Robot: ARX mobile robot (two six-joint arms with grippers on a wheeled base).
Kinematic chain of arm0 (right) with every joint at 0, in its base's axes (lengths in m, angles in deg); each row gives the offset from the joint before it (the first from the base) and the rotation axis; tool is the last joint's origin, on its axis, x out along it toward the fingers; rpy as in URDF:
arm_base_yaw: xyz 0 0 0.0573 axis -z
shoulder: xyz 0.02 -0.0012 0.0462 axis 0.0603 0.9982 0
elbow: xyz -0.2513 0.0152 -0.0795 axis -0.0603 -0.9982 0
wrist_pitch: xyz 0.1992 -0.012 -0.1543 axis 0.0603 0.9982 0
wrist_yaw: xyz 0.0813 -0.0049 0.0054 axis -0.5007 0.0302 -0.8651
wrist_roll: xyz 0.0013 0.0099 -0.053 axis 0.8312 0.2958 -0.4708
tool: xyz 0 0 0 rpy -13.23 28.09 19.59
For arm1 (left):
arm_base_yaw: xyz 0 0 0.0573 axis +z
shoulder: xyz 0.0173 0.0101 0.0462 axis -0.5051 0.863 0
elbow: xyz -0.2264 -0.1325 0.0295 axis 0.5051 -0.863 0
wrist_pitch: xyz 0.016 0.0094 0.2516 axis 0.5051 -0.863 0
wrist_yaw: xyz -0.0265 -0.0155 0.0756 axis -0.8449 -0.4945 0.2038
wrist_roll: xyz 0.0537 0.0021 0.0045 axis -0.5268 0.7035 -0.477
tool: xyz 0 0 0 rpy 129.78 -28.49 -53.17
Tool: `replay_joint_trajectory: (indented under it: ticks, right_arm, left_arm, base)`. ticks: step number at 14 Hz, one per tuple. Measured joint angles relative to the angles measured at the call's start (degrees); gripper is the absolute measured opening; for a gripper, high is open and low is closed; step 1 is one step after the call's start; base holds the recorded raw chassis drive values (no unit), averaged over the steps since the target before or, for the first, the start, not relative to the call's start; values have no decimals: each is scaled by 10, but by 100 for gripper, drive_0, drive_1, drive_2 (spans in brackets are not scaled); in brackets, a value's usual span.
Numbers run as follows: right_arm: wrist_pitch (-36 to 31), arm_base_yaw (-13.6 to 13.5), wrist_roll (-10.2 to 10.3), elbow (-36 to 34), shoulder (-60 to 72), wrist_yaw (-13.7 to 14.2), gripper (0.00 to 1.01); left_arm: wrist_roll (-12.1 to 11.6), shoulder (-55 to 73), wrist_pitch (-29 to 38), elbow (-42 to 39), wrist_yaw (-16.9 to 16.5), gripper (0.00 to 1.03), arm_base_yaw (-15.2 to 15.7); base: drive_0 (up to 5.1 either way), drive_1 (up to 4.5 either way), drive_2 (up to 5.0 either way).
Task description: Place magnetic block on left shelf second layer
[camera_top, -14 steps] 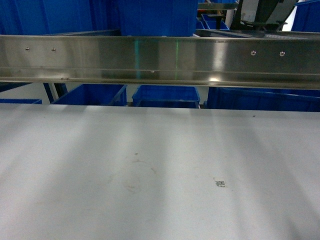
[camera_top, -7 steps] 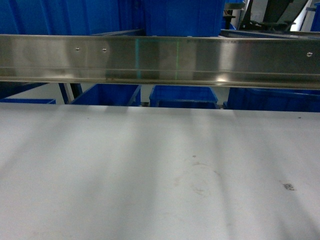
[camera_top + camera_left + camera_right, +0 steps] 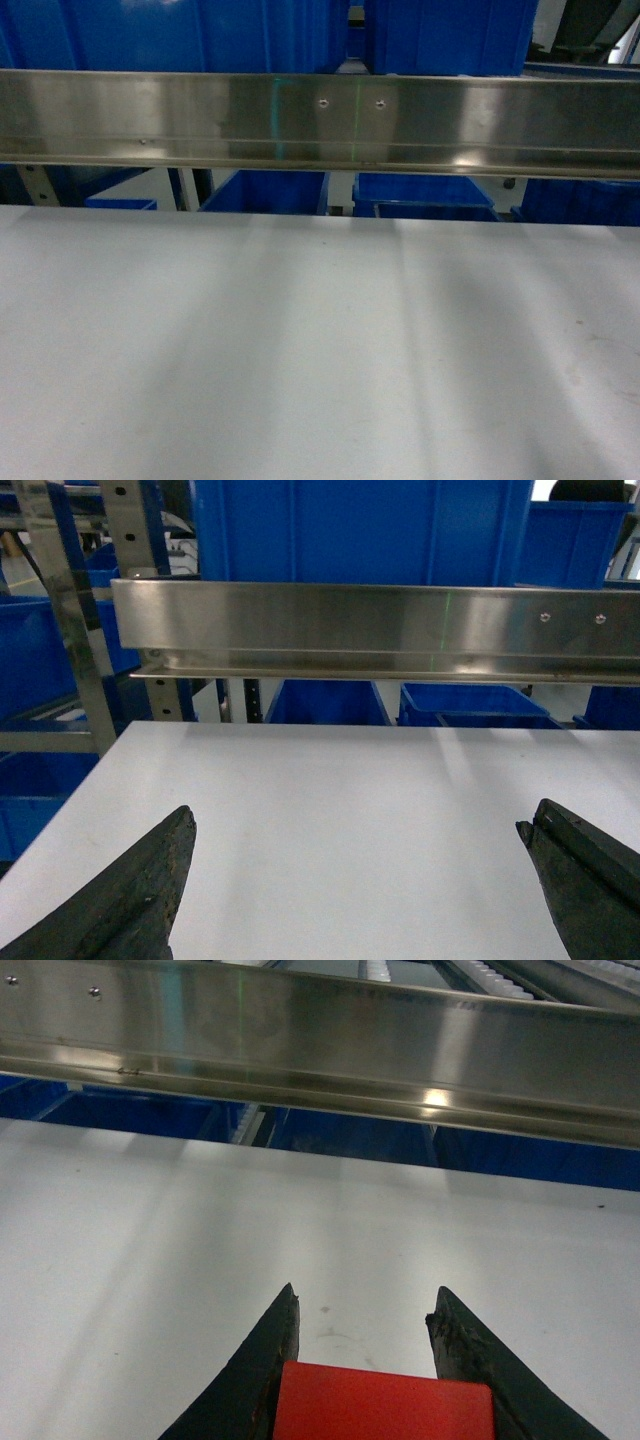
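White tabletop (image 3: 320, 350) fills the lower part of every view, and along its far edge runs a shiny stainless-steel rail (image 3: 320, 120) with blue tubs (image 3: 200, 35) above and behind it. From the right wrist camera, the right gripper (image 3: 365, 1305) has its two dark fingers (image 3: 265, 1360) drawn in against the sides of the magnetic block (image 3: 385, 1400), a plain red cube seated between them at the bottom edge of that view; the fingertips reach past the block's far face and taper toward each other with a narrow gap left between them. The block is held above the tabletop, short of the rail at the far edge; whether it touches the surface cannot be told. From the left wrist camera, the left gripper (image 3: 355, 845) stands spread wide, its two dark fingers (image 3: 120, 900) at the lower left and lower right corners of the view with only bare tabletop between them, nothing held. Beyond it a perforated steel post (image 3: 75, 630) rises past the left corner of the tabletop, meeting the rail there. Neither gripper shows in the head view.
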Motion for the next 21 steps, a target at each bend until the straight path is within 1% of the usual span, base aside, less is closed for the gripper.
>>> replay_joint_trajectory:
  ticks: [21]
  right_arm:
    - [1,0,0,0,0,0,34]
  left_arm:
    - [0,0,0,0,1,98,0]
  base:
    - [-500,245,245]
